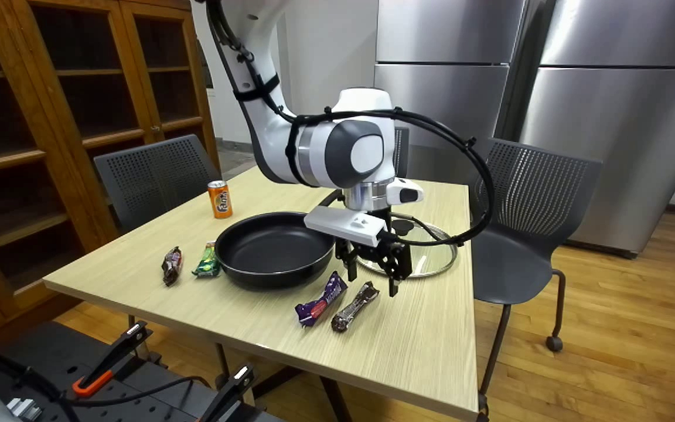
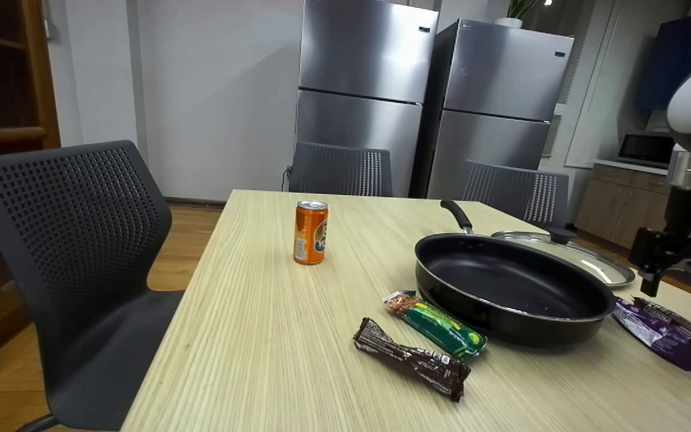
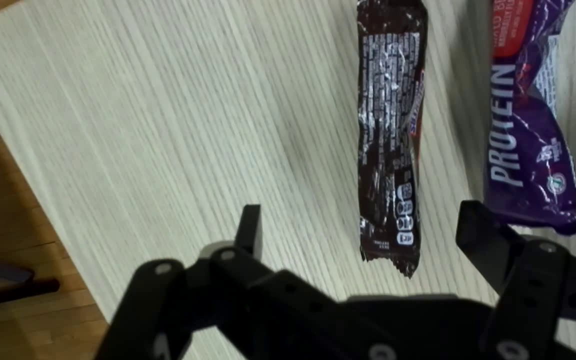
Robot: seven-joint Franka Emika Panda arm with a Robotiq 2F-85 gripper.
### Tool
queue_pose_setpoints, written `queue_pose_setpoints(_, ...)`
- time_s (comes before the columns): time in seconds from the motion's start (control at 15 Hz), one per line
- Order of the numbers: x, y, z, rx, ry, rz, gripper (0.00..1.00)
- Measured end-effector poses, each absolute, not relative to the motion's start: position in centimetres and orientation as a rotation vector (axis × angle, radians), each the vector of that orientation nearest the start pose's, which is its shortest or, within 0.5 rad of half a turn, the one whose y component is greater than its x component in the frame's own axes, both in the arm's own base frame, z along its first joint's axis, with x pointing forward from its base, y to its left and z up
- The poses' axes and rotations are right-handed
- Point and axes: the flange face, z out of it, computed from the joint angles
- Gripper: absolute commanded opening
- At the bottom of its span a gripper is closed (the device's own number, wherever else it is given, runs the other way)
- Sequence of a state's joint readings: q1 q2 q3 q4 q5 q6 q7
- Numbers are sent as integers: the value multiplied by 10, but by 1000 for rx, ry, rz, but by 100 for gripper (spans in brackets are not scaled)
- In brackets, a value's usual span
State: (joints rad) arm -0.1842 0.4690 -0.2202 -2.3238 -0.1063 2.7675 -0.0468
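At the far left stands a glass-fronted wooden cabinet (image 1: 27, 70); beside it, a grey chair (image 1: 153, 176) faces the left edge of the pale table (image 1: 425, 351). On the table's left part lie a left brown bar (image 1: 171, 265) and, just to its right, a green bar (image 1: 208, 261); farther back, an orange can (image 1: 220, 199) stands upright. Next comes a black frying pan (image 1: 273, 246), its left wall just beside the green bar and its handle (image 2: 456, 215) directed to the far side. Right of the pan, on the near part of the table, lie a purple bar (image 1: 321, 300) and, just to its right, a right brown bar (image 1: 355, 306), the two nearly parallel and slanting from near left to far right.

The gripper (image 1: 372, 281), carried by a white arm (image 1: 367, 153), points downward by the far ends of these two bars. Its fingers (image 3: 475, 227) are spread wide, with nothing held. In the wrist view, the far end of the right brown bar reaches toward the gap between them; the far end of the purple bar appears next to one fingertip, and contact there cannot be judged. Beyond the gripper, partly hidden by it in an exterior view, a glass lid (image 1: 437, 258) lies flat, knob (image 2: 561, 235) upward. At the right stands another chair (image 1: 539, 187); two steel refrigerators (image 1: 443, 111) rise behind.
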Motion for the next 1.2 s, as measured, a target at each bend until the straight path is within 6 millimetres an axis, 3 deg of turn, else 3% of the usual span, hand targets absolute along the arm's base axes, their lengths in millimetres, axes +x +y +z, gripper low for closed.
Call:
queue_pose_setpoints(0.6, 452, -201, 118, -3238, 393, 123, 100)
queue_pose_setpoints(0.67, 452, -201, 117, -3238, 394, 123, 75)
queue_pose_setpoints(0.73, 451, -201, 117, -3238, 395, 123, 74)
queue_pose_setpoints(1.2, 452, -203, 117, -3229, 426, 112, 18)
